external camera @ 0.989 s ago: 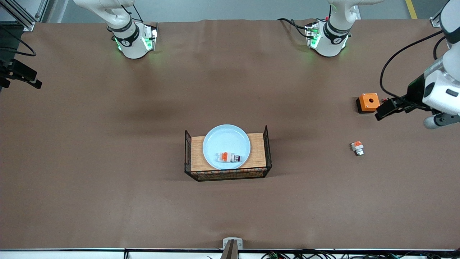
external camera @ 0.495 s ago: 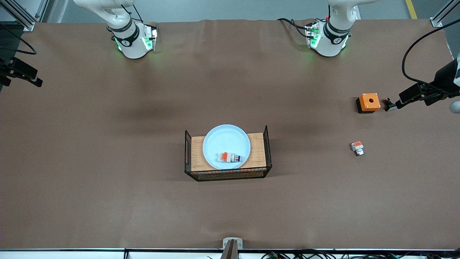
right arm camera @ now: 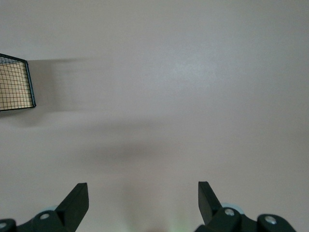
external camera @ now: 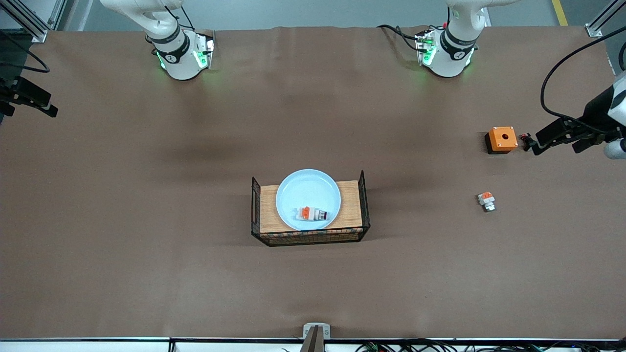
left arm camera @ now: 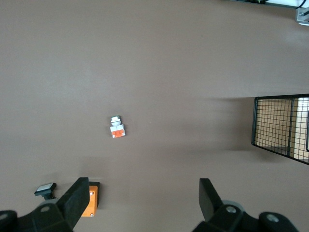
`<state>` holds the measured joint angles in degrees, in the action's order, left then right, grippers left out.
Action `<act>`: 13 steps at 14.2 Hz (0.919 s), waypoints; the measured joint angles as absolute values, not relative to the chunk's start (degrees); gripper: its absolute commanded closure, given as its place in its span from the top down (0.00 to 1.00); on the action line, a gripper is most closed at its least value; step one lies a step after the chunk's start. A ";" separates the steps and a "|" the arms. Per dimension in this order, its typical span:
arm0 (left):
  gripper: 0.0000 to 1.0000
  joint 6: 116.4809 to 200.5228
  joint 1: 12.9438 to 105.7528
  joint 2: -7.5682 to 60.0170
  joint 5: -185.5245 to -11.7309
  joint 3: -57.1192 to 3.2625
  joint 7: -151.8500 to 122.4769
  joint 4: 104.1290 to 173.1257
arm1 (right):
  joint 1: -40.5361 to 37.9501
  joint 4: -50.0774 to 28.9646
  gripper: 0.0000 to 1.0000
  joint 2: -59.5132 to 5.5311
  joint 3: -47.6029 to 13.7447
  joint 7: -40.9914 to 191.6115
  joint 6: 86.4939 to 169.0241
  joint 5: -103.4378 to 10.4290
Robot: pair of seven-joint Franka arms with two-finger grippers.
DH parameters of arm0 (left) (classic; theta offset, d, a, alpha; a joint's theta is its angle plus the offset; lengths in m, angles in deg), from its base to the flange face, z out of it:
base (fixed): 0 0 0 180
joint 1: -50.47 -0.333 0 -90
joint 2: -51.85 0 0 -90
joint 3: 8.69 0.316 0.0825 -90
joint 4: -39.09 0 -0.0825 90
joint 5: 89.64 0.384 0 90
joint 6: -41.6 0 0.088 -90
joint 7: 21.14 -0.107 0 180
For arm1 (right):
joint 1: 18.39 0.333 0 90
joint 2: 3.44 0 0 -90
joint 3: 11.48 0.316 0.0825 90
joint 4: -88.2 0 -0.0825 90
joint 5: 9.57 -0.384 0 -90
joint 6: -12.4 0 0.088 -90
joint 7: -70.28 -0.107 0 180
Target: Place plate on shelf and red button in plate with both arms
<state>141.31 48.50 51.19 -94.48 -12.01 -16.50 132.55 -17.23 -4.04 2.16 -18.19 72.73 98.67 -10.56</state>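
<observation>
The pale blue plate [external camera: 308, 198] sits on a wooden tray with wire-mesh ends [external camera: 359, 205] near the middle of the table [external camera: 146, 244], and the red button [external camera: 313, 213] lies on its side in the plate. The left gripper [left arm camera: 142, 203] hangs released and empty over the left arm's end of the table, near an orange box [external camera: 501, 139] and a small white-and-orange part [external camera: 486, 201]. The right gripper [right arm camera: 142, 203] hangs released and empty over bare table at the right arm's end.

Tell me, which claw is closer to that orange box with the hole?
The left. The left claw hangs open high above the table near the orange box, toward the left arm's end; the right claw, also open, is up over bare table.
</observation>
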 measured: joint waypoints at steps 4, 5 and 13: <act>1.00 141.01 52.82 51.11 -94.48 -6.74 -16.51 132.06 | -16.57 -4.10 1.00 2.16 -18.01 72.85 98.69 -10.59; 1.00 140.66 52.82 51.14 -94.48 -6.61 -16.51 132.02 | -16.50 -4.12 1.00 2.16 -18.01 72.85 98.69 -10.59; 1.00 138.13 52.83 53.62 -94.47 -6.32 -16.51 131.81 | -16.51 -4.29 1.00 2.16 -18.37 74.30 98.69 -10.59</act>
<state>138.13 52.83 53.62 -94.47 -6.32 -16.51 131.81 -16.51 -4.29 2.16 -18.37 74.30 98.69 -10.59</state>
